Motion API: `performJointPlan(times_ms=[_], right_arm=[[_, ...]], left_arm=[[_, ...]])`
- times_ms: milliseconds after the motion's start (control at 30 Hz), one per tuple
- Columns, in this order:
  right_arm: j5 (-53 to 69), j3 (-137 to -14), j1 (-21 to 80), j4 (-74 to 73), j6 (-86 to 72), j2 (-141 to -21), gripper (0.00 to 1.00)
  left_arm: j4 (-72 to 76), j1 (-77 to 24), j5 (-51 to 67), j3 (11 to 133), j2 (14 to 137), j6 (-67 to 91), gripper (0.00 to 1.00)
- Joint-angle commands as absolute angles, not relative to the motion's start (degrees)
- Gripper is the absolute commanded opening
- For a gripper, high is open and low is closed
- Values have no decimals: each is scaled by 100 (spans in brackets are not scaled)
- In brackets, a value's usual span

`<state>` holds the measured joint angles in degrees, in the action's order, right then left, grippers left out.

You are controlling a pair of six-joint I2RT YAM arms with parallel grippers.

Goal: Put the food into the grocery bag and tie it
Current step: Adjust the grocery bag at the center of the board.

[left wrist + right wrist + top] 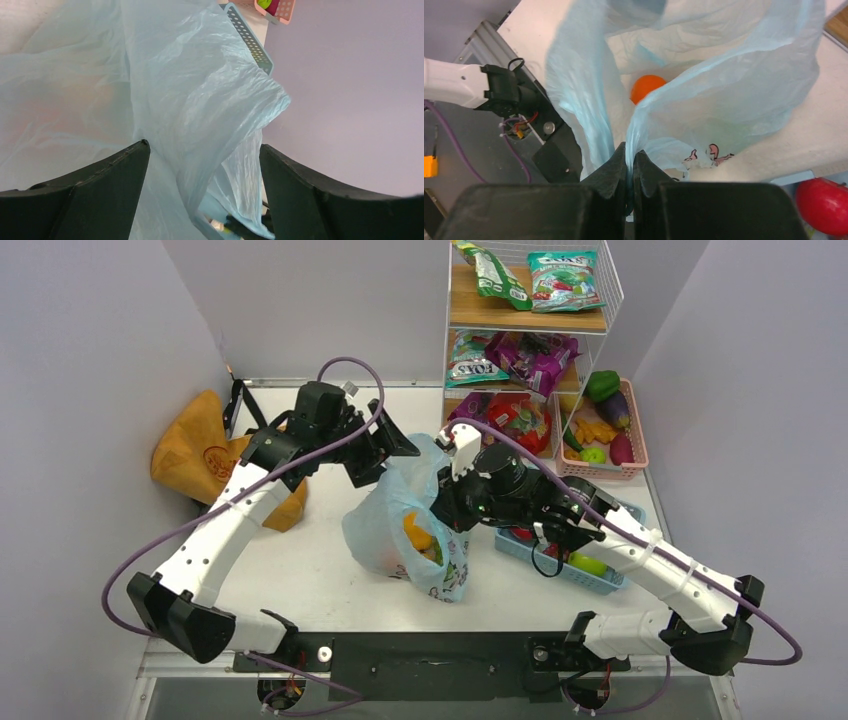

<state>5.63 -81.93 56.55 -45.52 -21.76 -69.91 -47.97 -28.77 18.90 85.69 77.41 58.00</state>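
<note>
We saw the pale blue grocery bag (410, 525) standing near the middle of the white table (300, 580), between the 2 arms. The right jaws were pressed together on a gathered fold of the bag's rim. The left jaws stood wide apart at the bag's far left side, with a loose fold of film hanging between them but not pinched.

We judged the main risk to be the left jaws closing on too little film, or on 1 layer only. The fold would then slip out and no knot could form. A hard pull by either arm might also tear the thin plastic, or tip the bag and spill the food (647, 86).

The bag looked thin, crinkled and see-through. An orange piece showed inside, and a black-line cartoon sat near its base.
</note>
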Motion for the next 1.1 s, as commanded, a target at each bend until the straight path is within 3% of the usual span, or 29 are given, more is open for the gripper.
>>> performJointPlan(times_ms=[0, 133, 267, 600, 700, 1067], right_arm=[[726, -8187, 5986, -4010, -2397, -7092, 0], [645, -8139, 6242, -3864, -2466, -7242, 0], [557, -7994, 6313, -3812, -2504, -7280, 0], [32, -8035, 6202, -4192, -2283, -7208, 0], [18, -8059, 6043, -4376, -2192, -7213, 0], [-251, -7968, 5337, -5143, -2006, -6887, 0]], left_arm=[[-4319, -3072, 1660, 8735, 7961, 6099, 79], [-4037, -3167, 1630, 8839, 7973, 6313, 79], [-4363, -3120, 1517, 9852, 8133, 6174, 79], [-8246, -4061, -603, 13531, 9332, 4919, 79], [-8597, -4347, -845, 13649, 9354, 4829, 79], [-7800, -4788, -441, 12336, 8436, 4393, 79]])
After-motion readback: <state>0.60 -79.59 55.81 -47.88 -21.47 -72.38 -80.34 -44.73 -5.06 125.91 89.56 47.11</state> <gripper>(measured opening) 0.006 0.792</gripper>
